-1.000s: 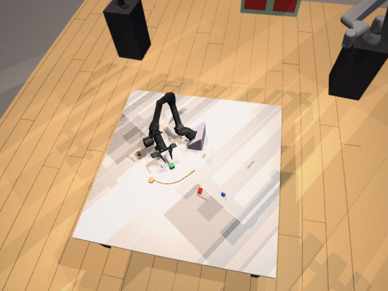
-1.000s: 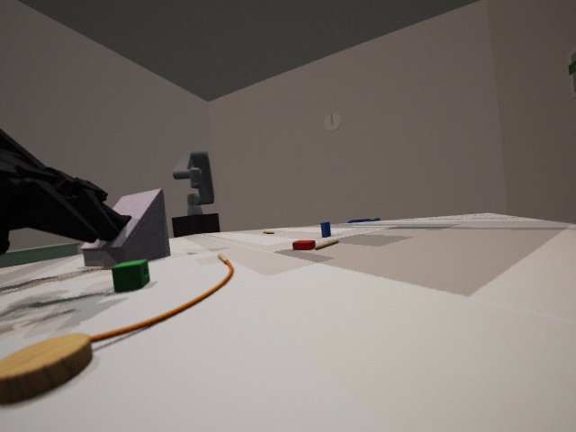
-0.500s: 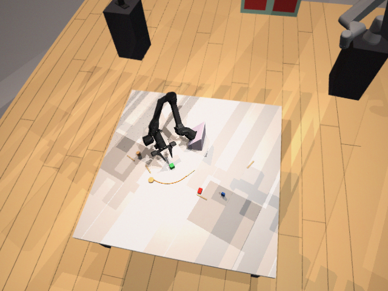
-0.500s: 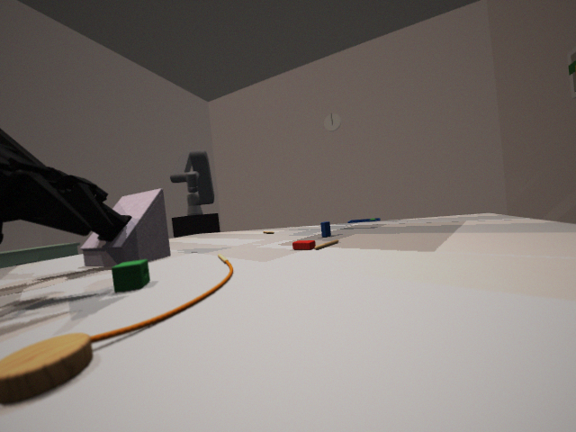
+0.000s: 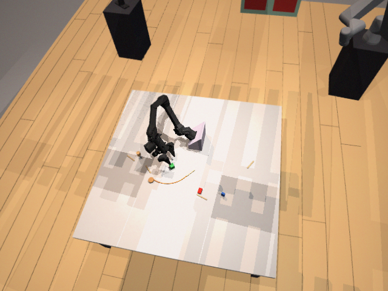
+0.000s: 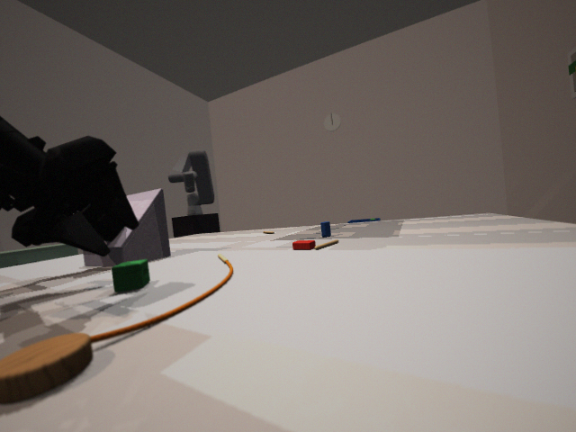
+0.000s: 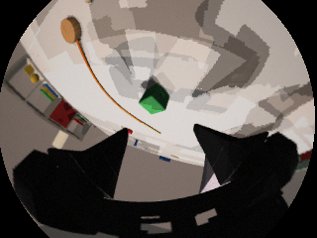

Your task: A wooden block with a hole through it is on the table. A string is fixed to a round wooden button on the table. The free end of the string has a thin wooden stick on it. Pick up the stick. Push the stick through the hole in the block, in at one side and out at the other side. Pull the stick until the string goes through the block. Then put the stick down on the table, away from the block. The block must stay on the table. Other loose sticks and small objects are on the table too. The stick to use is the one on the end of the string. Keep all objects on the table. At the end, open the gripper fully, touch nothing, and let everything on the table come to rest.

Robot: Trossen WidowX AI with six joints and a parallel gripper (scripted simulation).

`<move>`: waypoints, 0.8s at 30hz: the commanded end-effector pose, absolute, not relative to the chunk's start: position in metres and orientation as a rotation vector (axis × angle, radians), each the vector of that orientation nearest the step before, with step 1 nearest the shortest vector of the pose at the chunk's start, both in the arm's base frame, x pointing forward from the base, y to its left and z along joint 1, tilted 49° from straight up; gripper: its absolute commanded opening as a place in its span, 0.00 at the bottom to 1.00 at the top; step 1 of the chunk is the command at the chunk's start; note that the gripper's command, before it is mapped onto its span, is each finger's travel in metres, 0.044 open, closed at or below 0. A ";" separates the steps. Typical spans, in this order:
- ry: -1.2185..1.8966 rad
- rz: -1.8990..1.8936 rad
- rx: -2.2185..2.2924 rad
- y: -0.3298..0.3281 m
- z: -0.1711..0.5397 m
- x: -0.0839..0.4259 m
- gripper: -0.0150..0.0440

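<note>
The green block (image 5: pixel 171 165) (image 6: pixel 130 275) (image 7: pixel 155 98) rests on the table; no hole shows in it from these angles. My gripper (image 5: pixel 172 160) (image 6: pixel 122 240) (image 7: pixel 161 129) is wide open and empty, its fingertips above and close beside the block. The round wooden button (image 5: pixel 151 180) (image 6: pixel 46 364) (image 7: pixel 70 30) lies flat. The orange string (image 5: pixel 169 183) (image 6: pixel 162 317) (image 7: pixel 94 78) curves from it past the block, outside it. The thin stick (image 5: pixel 191 172) (image 6: pixel 222 257) at its free end lies on the table, right of the block in the top view.
A lilac wedge (image 5: pixel 197 137) (image 6: pixel 157 232) stands beside the arm's base. A red brick (image 5: pixel 199 190) (image 6: pixel 303 245) lies by a loose stick (image 5: pixel 201 196) (image 6: pixel 327 244). A blue piece (image 5: pixel 223 194) (image 6: pixel 325 229) stands farther right. Other loose sticks (image 5: pixel 130 157) (image 5: pixel 148 169) (image 5: pixel 250 164) and a small wooden piece (image 5: pixel 137 153) are around.
</note>
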State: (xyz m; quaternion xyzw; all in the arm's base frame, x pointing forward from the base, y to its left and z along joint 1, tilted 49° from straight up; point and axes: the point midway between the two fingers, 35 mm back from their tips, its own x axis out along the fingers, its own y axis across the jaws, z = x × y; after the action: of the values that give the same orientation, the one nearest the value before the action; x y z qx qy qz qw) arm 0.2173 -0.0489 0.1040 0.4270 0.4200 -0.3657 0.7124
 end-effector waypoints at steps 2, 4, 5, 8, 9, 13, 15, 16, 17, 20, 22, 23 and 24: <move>1.389 -0.403 -0.298 -0.045 0.092 0.226 1.00; 1.430 -0.342 -0.438 -0.044 0.092 0.228 1.00; 1.455 -0.313 -0.530 -0.043 0.092 0.229 1.00; 1.507 -0.213 -0.733 -0.041 0.093 0.232 1.00; 1.523 -0.178 -0.801 -0.040 0.093 0.233 1.00; 1.581 -0.034 -1.072 -0.037 0.095 0.238 1.00; 1.608 0.040 -1.226 -0.034 0.096 0.242 1.00; 1.619 0.079 -1.291 -0.033 0.096 0.243 1.00; 1.630 0.118 -1.355 -0.032 0.097 0.245 1.00; 1.656 0.239 -1.540 -0.028 0.098 0.248 1.00; 1.667 0.305 -1.627 -0.026 0.099 0.250 1.00; 1.668 0.311 -1.636 -0.026 0.099 0.250 1.00; 1.668 0.311 -1.636 -0.026 0.099 0.250 1.00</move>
State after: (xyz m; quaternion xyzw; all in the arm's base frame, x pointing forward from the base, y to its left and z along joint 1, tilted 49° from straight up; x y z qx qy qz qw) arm 0.2278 -0.0409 0.0911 -0.3093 0.6664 -0.0927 0.6721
